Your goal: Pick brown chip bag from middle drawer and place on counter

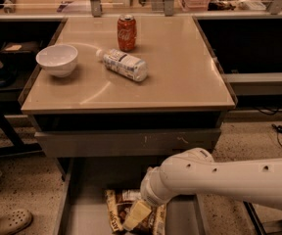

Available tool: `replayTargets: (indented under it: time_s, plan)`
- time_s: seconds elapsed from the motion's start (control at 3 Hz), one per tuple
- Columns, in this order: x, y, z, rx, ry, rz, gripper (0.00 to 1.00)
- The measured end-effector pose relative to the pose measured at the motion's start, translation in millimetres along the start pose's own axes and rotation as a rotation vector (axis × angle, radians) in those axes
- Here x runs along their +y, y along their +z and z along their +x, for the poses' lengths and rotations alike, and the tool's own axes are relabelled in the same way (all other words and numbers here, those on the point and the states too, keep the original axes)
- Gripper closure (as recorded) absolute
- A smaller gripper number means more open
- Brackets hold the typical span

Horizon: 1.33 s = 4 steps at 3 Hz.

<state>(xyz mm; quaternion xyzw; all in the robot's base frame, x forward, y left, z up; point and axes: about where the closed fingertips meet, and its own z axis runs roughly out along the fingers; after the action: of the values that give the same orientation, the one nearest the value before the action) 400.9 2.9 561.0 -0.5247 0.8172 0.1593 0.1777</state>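
The brown chip bag (115,213) lies flat on the floor of the open middle drawer (82,217), at the bottom centre of the camera view. My gripper (137,215) reaches down into the drawer from the right on a white arm (219,177) and is still above the bag, covering its middle and right part. The tan counter (180,77) is above the drawer, on the grey cabinet.
On the counter are a white bowl (57,59) at the left, a clear plastic bottle (124,64) lying on its side, and a red soda can (127,32) behind it. A closed grey drawer front (126,142) sits just above the open drawer. A shoe (9,223) is on the floor at the left.
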Motion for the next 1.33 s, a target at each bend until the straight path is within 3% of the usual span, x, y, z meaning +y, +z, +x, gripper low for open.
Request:
replayTargets:
  time_s: [0.33,0.67,1.33]
  plan:
    - [-2,1,-5,-0.017,0.004,0.009,0.00]
    - [-1,29,7,-0.006,-0.004,-0.005,0.00]
    - [-33,80,25,-0.015,-0.012,0.060,0.00]
